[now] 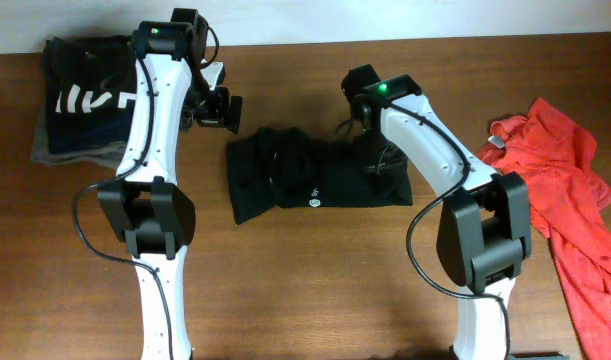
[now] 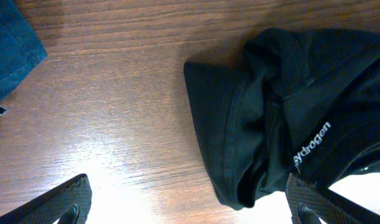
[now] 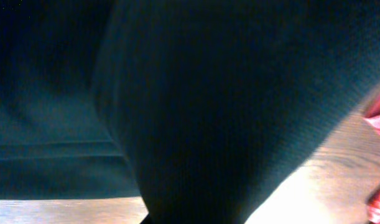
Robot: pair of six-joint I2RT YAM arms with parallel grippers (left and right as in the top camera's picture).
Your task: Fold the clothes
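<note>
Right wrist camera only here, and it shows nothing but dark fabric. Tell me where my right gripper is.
Observer: The right gripper is holding up part of the black garment, on its right half, mid-way across the table.
Operator: Report the left gripper.
Observer: The left gripper is open and empty, just past the garment's left end.
Operator: Name the other clothes.
Observer: A folded dark pile with white lettering lies at the table's far left.
</note>
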